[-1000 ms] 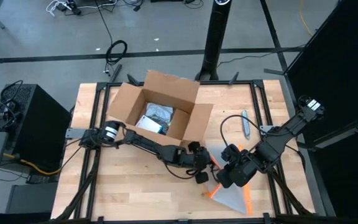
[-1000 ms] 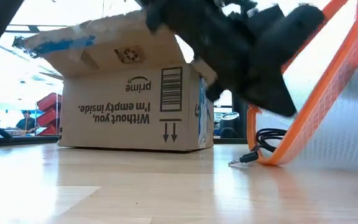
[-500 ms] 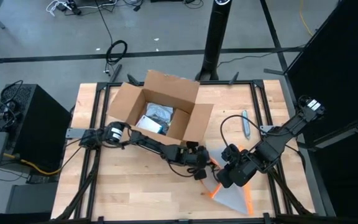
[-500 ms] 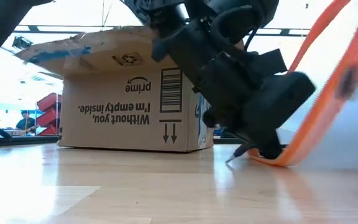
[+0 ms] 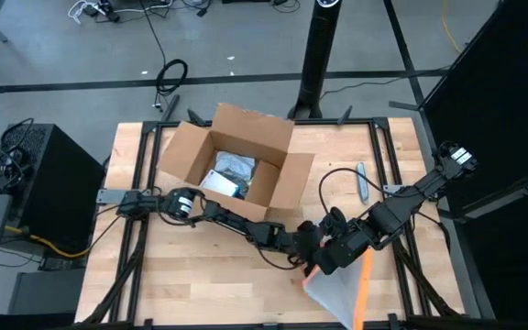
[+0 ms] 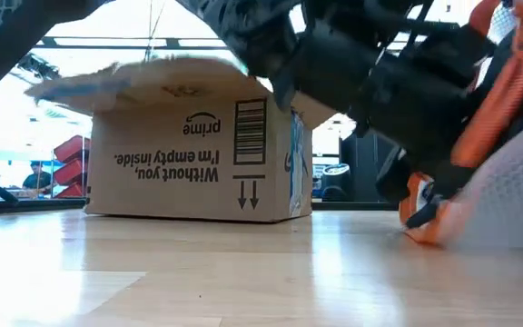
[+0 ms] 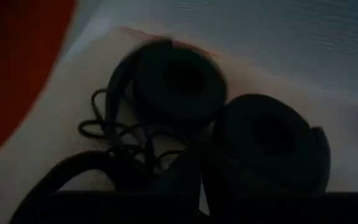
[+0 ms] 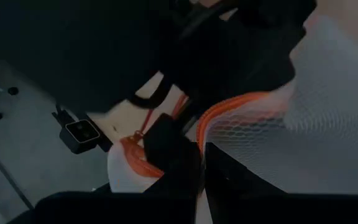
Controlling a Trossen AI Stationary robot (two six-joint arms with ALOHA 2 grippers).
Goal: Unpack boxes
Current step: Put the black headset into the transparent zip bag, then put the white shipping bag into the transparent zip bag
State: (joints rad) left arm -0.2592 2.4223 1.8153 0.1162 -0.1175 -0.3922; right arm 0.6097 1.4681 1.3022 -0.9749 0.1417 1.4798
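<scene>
The brown cardboard box (image 5: 236,165) stands open at the far middle of the table, flaps up, with items inside; the low view shows its printed side (image 6: 198,145). A white mesh pouch with an orange edge (image 5: 339,289) lies near the front edge. My right gripper (image 5: 331,261) is shut on that edge. My left gripper (image 5: 308,249), shut, reaches in at the pouch's mouth. Ahead of its fingers (image 7: 201,186), black headphones (image 7: 179,81) with a tangled cord (image 7: 114,134) lie inside the pouch. My left gripper's shut fingers point slantwise down into the pouch's mouth from the table's left. I cannot tell whether they touch the cord or the headphones. My right gripper pinches the pouch's orange zipper edge (image 8: 211,124) between its two fingers, slanting down from above. It holds that edge raised while the pouch's body (image 6: 516,200) rests on the table.
A small grey tool (image 5: 362,181) lies on the table right of the box. A black case (image 5: 49,188) stands off the table's left side and a black post (image 5: 319,55) beyond the far edge. Bare wood (image 5: 181,275) lies at the near left.
My left gripper has moved toward the table's right edge and down, tipping forward into the pouch's mouth. The cord's plug that lay on the table by the pouch no longer shows in the low view.
</scene>
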